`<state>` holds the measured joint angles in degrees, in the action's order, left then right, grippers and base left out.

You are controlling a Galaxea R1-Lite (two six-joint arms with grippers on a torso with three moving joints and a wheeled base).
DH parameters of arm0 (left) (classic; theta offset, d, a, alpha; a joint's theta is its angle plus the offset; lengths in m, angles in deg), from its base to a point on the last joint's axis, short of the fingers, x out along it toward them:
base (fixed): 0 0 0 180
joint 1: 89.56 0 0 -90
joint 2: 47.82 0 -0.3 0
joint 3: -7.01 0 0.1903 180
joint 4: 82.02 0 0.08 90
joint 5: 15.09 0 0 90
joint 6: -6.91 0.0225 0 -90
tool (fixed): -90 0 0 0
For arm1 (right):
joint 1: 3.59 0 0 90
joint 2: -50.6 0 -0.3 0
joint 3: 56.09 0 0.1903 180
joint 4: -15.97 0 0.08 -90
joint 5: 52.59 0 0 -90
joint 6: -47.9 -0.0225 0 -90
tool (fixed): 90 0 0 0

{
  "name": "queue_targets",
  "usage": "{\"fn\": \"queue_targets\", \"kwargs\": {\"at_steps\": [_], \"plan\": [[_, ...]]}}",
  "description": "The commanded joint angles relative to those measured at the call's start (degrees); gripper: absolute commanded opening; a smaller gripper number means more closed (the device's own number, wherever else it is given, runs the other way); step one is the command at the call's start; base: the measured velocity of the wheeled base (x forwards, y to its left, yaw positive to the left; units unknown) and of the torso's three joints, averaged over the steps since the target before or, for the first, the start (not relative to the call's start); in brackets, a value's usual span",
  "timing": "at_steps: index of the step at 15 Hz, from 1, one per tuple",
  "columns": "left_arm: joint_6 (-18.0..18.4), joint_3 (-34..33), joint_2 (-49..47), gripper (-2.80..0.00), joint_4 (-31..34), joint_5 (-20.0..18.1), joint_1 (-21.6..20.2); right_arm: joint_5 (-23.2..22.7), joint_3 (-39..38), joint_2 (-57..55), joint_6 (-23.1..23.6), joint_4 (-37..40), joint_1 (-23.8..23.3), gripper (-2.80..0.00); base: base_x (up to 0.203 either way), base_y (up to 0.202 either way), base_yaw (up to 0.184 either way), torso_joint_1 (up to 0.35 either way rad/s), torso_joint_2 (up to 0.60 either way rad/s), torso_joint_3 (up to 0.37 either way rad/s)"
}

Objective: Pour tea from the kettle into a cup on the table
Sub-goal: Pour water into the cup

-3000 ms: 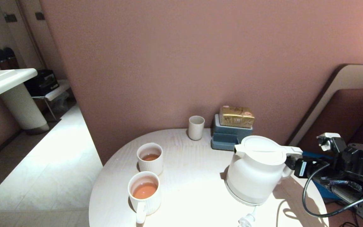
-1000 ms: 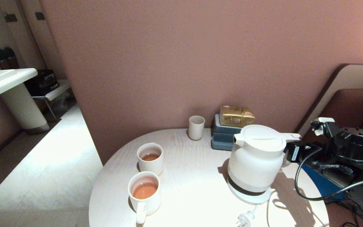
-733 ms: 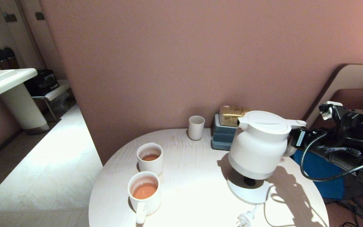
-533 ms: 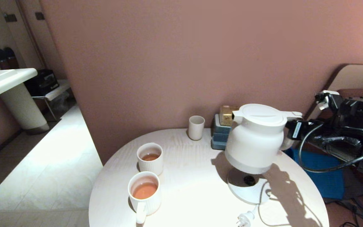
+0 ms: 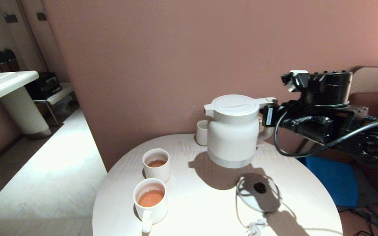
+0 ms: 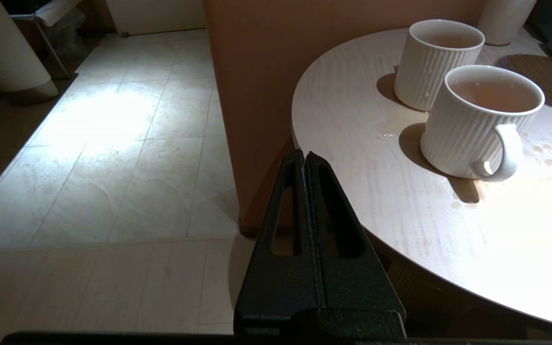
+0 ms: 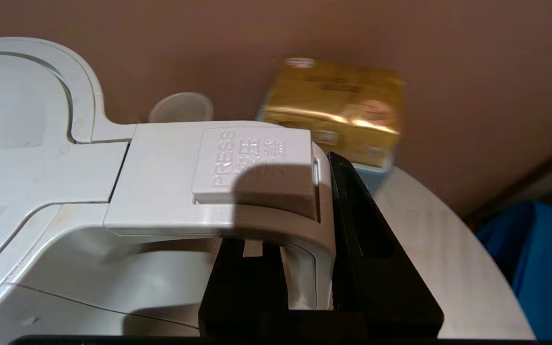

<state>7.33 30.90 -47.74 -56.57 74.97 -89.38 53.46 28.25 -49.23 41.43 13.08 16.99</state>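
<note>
The white kettle [image 5: 233,131] hangs upright above the back of the round table [image 5: 192,209], its spout toward the left. My right gripper [image 5: 265,122] is shut on its loop handle [image 7: 276,225], one finger inside the loop and one outside [image 7: 300,268]. A ribbed mug [image 5: 150,200] and a ribbed cup [image 5: 156,164], both holding brown tea, stand at the table's left. A small plain cup [image 5: 201,132] is partly hidden behind the kettle. My left gripper [image 6: 304,155] is shut and empty, parked low off the table's edge [image 6: 333,158] near the mug [image 6: 482,122].
The kettle's round base [image 5: 258,193] lies bare on the table's right side with its cord and plug [image 5: 254,227] at the front edge. A gold packet [image 7: 338,105] sits on a blue box by the wall. A blue cushion [image 5: 333,180] lies right of the table.
The kettle has come up off its base and travelled left toward the table's middle, carried by my right gripper. The base now lies uncovered. The left arm has not moved.
</note>
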Motion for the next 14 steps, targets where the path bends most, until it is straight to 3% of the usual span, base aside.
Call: {"fn": "queue_targets", "kwargs": {"at_steps": [1,9,14], "plan": [[0.0,0.0,-0.1,-2.8,0.0,0.0,0.0,1.8,3.1,-4.2,0.2,0.2,3.0,-2.8,0.0,0.0,0.0,0.0,0.0,0.0],[0.0,0.0,-0.1,-2.8,0.0,0.0,0.0,11.2,12.9,-15.0,2.5,0.9,13.3,-2.8,0.0,0.0,0.0,0.0,0.0,0.0],[-0.1,0.0,-0.1,-2.8,0.0,0.0,0.0,13.0,15.6,-16.1,6.4,1.5,14.1,-2.8,0.0,0.0,0.0,0.0,0.0,0.0]]}}
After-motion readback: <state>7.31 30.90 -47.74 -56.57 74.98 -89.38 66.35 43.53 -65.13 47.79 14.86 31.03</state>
